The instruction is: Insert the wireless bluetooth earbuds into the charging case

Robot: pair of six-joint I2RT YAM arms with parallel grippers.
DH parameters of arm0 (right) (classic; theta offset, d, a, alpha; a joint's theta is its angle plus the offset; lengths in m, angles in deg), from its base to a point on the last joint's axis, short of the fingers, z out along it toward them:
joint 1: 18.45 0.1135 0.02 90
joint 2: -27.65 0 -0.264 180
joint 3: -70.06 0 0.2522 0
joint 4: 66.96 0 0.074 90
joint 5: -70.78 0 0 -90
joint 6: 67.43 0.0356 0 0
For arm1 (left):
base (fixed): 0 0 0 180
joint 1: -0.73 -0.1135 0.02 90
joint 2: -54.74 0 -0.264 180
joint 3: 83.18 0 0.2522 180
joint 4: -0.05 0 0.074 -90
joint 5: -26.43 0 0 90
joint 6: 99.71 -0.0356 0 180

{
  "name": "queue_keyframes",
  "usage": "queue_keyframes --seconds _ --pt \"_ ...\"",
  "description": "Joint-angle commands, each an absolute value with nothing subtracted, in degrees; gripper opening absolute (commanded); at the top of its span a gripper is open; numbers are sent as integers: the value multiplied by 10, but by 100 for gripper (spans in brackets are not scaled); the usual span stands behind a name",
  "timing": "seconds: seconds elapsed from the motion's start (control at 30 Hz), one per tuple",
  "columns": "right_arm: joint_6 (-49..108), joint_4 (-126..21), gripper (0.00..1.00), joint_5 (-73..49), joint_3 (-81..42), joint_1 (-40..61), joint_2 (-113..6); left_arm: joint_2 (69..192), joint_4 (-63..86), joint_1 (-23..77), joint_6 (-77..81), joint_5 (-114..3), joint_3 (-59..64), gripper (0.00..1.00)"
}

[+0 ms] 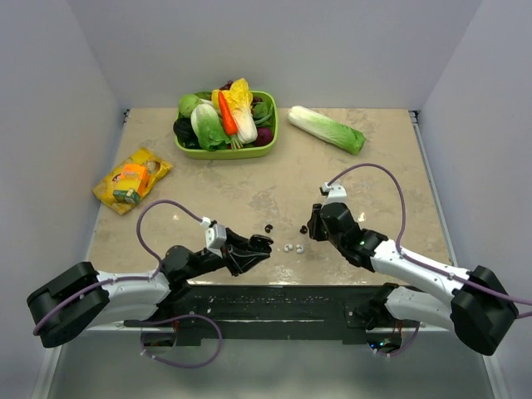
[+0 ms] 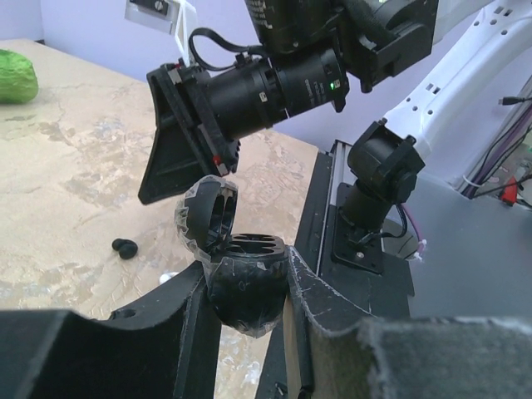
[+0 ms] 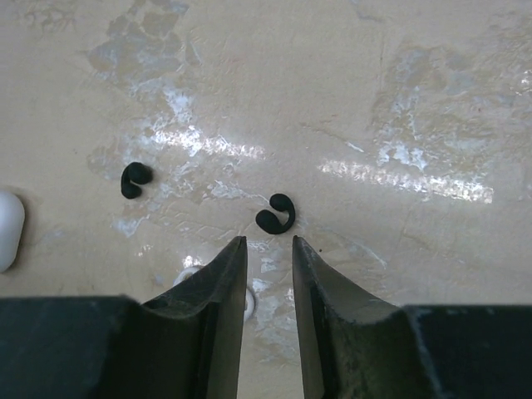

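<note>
My left gripper [image 1: 263, 243] is shut on a small black charging case [image 2: 246, 291] and holds it off the table. Its hinged lid [image 2: 208, 214] stands open and the sockets face up. What looks like a white case shows in part. Two small black hook-shaped earbuds lie on the table. One [image 3: 276, 216] sits just beyond my right gripper's [image 3: 269, 243] tips, also seen from above [image 1: 303, 229]. The other [image 3: 133, 179] lies further left [image 1: 268, 227]. My right gripper [image 1: 313, 224] is open a narrow gap, low over the table, and empty. Two tiny white rounded pieces [image 1: 288, 247] [image 1: 299, 248] lie between the grippers.
A green basket of vegetables [image 1: 184, 150] stands at the back, with a loose cabbage [image 1: 326, 129] to its right. A yellow snack packet [image 1: 131, 179] lies at the left. A white rounded object [image 3: 7, 229] shows at the left edge of the right wrist view.
</note>
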State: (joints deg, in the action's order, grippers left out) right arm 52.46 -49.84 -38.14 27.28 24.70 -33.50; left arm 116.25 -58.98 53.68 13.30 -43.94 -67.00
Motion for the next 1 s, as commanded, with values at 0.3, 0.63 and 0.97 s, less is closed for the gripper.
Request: queue_keyframes --seconds 0.3,0.63,0.97 --pt "533 -563 37 -354 262 214 -416 1134 -895 539 98 -493 -746 0" --pt "539 -577 36 -336 232 212 -495 1152 -910 539 105 -485 -749 0" --pt "538 -579 36 -333 219 211 -534 1156 -907 539 102 -482 -750 0"
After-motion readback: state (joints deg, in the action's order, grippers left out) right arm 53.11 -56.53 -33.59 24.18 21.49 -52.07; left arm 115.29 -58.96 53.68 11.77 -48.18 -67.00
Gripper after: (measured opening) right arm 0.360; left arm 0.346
